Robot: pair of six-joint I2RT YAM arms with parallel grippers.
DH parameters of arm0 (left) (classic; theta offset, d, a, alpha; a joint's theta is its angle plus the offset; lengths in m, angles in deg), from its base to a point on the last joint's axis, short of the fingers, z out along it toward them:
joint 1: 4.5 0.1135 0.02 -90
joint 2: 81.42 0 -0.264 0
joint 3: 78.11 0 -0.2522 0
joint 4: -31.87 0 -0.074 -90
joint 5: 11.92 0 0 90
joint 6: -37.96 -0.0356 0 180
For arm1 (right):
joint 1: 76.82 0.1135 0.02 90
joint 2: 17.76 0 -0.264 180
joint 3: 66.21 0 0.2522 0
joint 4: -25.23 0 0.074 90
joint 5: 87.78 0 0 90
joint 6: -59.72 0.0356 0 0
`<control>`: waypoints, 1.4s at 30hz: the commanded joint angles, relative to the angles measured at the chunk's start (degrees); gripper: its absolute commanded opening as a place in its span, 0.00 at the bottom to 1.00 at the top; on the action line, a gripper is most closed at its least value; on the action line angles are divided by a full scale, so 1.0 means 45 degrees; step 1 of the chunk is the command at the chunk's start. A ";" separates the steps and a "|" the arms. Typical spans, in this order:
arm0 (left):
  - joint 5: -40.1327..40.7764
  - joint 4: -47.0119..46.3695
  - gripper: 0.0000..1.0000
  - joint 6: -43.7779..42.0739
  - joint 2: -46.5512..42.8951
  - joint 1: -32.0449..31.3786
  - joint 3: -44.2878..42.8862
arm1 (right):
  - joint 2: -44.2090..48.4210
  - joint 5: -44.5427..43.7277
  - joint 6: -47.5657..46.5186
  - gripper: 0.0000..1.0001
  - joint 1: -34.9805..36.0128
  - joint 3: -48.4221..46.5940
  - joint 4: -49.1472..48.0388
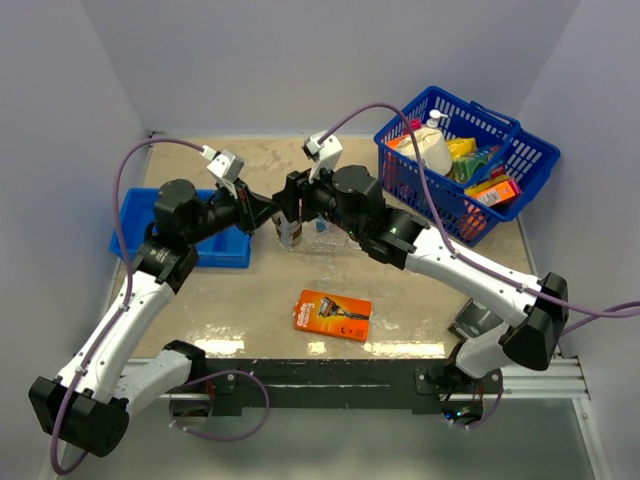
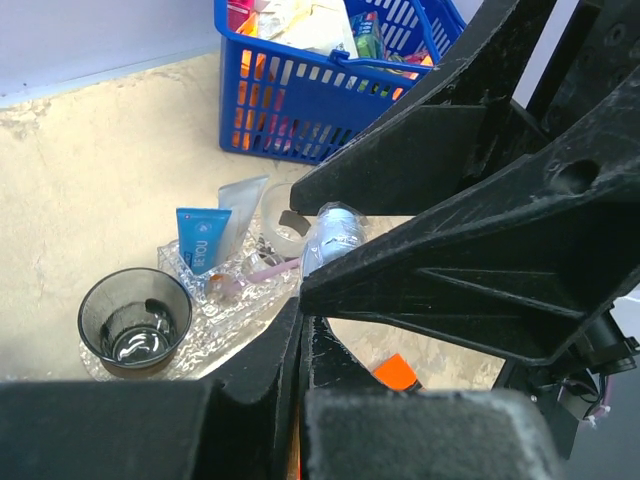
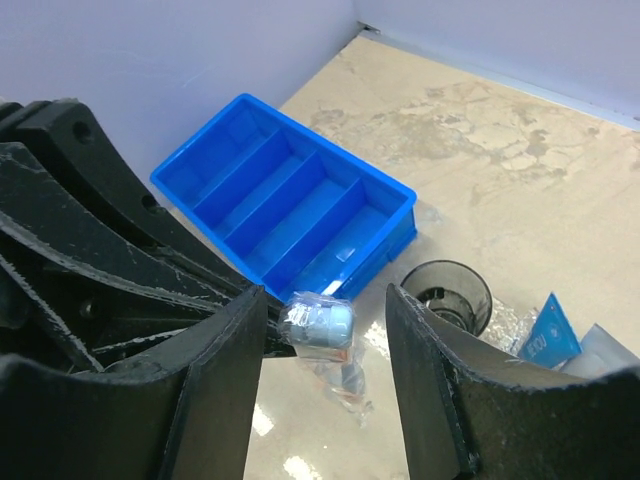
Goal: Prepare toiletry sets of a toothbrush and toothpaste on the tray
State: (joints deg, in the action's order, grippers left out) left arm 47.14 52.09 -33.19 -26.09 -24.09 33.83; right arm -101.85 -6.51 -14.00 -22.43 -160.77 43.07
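— What was held in the tray?
— The clear, crinkly plastic tray [image 2: 228, 303], set mid-table, was occupied by a flat blue-and-white toothpaste tube [image 2: 200, 238] stood on end and a round smoky cup [image 2: 135, 322].
— And the jaws?
— A clear-wrapped packet [image 3: 318, 325] was pinched by the closed left gripper [image 2: 302, 320]. It was flanked, untouched, by the parted right gripper [image 3: 325, 295]. The slatted blue basket [image 1: 465, 160] was packed with goods.

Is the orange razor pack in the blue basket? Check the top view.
No: the orange razor pack lies flat on the table near its front edge, apart from the blue plastic basket.
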 commanded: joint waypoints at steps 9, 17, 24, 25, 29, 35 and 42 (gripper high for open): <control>0.0371 -0.0771 0.01 -0.0088 0.0009 -0.0255 -0.0140 | -0.0218 -0.0696 -0.0334 0.50 0.0101 -0.0639 0.0227; 0.0391 -0.0908 0.03 -0.0068 0.0048 -0.0294 -0.0120 | -0.0277 -0.0852 -0.0471 0.31 0.0120 -0.0659 0.0305; 0.0449 -0.0888 0.29 -0.0283 -0.0049 -0.0275 -0.0101 | -0.0083 -0.0950 -0.0588 0.18 0.0120 -0.0601 0.0188; 0.0430 -0.0888 0.33 -0.0302 -0.0050 -0.0294 -0.0101 | -0.0063 -0.1008 -0.0589 0.18 0.0120 -0.0562 0.0130; 0.0391 -0.0771 0.60 -0.0556 -0.0128 -0.0294 0.0016 | 0.0211 -0.1418 -0.0745 0.16 0.0120 -0.0327 -0.0105; 0.0819 -0.0772 0.92 -0.1570 -0.0693 -0.0294 0.0719 | 0.0874 -0.2568 -0.1447 0.16 0.0120 0.0141 -0.0242; 0.2882 -0.0790 1.00 -0.2159 -0.1376 -0.0274 0.1012 | 0.1792 -0.3429 -0.2793 0.15 0.0120 0.0922 -0.0710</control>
State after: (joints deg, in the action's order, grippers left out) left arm 52.67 51.06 -40.66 -29.87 -25.16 37.50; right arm -97.63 -17.66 -21.65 -22.10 -158.15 43.99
